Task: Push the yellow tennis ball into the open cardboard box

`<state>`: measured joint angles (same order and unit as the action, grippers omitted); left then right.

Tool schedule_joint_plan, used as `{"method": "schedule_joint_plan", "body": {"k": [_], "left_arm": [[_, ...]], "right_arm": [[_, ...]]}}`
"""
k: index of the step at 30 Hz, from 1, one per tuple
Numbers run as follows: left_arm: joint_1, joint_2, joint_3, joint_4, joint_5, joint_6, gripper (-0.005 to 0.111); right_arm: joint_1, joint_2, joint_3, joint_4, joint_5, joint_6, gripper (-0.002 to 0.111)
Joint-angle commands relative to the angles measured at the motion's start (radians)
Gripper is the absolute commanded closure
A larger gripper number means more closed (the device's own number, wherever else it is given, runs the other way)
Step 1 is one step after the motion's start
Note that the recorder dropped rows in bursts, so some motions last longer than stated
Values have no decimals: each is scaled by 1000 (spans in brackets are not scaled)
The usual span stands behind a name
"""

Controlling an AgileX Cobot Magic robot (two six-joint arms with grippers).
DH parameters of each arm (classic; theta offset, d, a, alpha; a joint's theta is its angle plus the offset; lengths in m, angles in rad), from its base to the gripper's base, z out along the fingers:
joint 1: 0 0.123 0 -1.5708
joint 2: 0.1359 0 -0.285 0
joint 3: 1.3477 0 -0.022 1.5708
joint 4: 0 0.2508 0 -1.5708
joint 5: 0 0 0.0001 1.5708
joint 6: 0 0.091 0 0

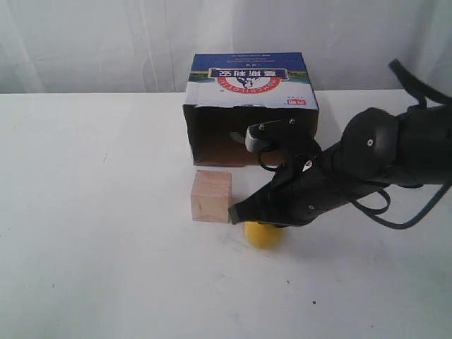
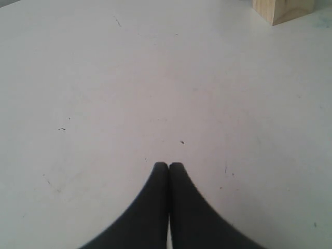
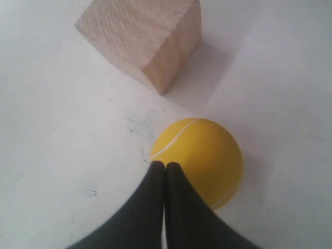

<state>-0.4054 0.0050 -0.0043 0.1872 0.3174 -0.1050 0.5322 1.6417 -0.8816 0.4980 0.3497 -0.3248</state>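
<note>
Pressing both fingers together gives the right gripper (image 3: 165, 165) a single narrow black wedge, a shape suited to nudging rather than grasping; it holds nothing. The yellow tennis ball (image 3: 202, 155) sits directly at the fingertips and partly beneath them. Whether the tips actually touch it cannot be told, as they overlap its near edge in the right wrist view.

**Placement**
- The wooden cube (image 3: 145, 36) stands ahead of the fingertips, just past the ball, with a gap of bare table (image 3: 62, 155) between cube and ball.
- The open cardboard box (image 1: 251, 106) lies on its side, off to one side of the gripper's pointing line, mouth facing the ball across a short stretch of table.
- Judgement: a push straight ahead would drive the ball toward the cube, not the box. The wedge needs to bear on the side of the ball away from the mouth.

**Materials and shapes**
- Ball: round, matte yellow, one pale curved seam. Expect it to roll freely and to slip sideways off a narrow contact.
- Cube: pale wood, fine straight grain, crisp edges; likely to slide rather than roll if struck.
- Box: brown cardboard, dark interior, glossy blue, white and red printed top.
- Table: white, smooth, faintly scuffed.

**Idle arm**
The left gripper (image 2: 168, 166) is likewise pinched closed and empty, over bare table well clear of the ball.
</note>
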Motion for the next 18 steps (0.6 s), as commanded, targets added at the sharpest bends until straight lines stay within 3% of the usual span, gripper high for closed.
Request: {"method": "schedule_joint_plan", "body": {"k": [1, 18], "left_arm": [[-7, -5, 4, 0, 4, -1, 107], [-7, -5, 4, 0, 4, -1, 107]], "right_arm": [[-5, 51, 12, -6, -35, -13, 108], [-5, 58, 10, -54, -341, -15, 108]]}}
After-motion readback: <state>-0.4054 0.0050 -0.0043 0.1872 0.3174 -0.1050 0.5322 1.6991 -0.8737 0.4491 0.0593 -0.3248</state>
